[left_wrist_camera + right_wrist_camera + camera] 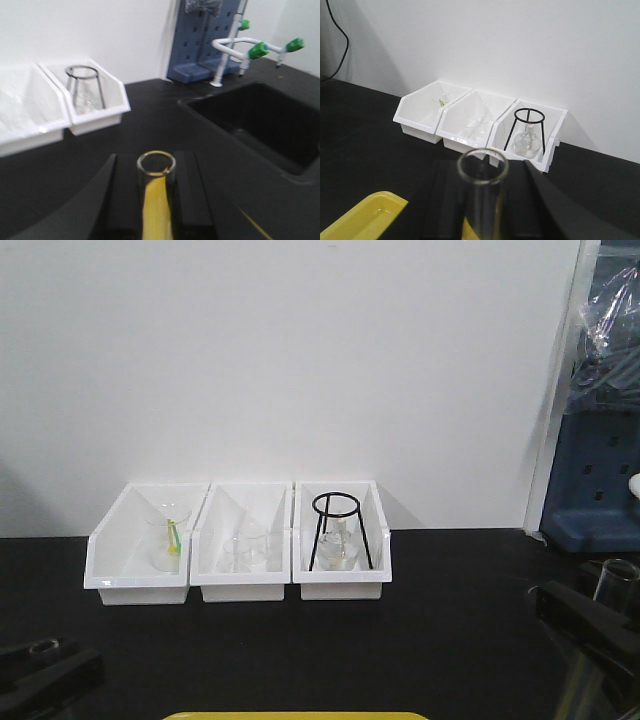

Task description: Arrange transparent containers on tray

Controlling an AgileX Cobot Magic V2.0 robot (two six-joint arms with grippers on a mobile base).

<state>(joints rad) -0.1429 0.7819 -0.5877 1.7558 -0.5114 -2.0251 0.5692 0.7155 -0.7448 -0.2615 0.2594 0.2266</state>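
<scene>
Front view: matte black table. Three glossy white plastic bins stand against the wall with clear glassware inside; the right one has a black wire ring stand. The rounded rim of the yellow tray shows at the bottom edge. Left gripper low left, right gripper far right, both black.

Left wrist: left gripper clamped on the left tube, clear glass with a round rim, yellow showing through. Black sink, white tap with green knobs.

Right wrist: right gripper clenched on the right tube, held off the table. The tray's smooth corner is lower left, apart from the tube.
</scene>
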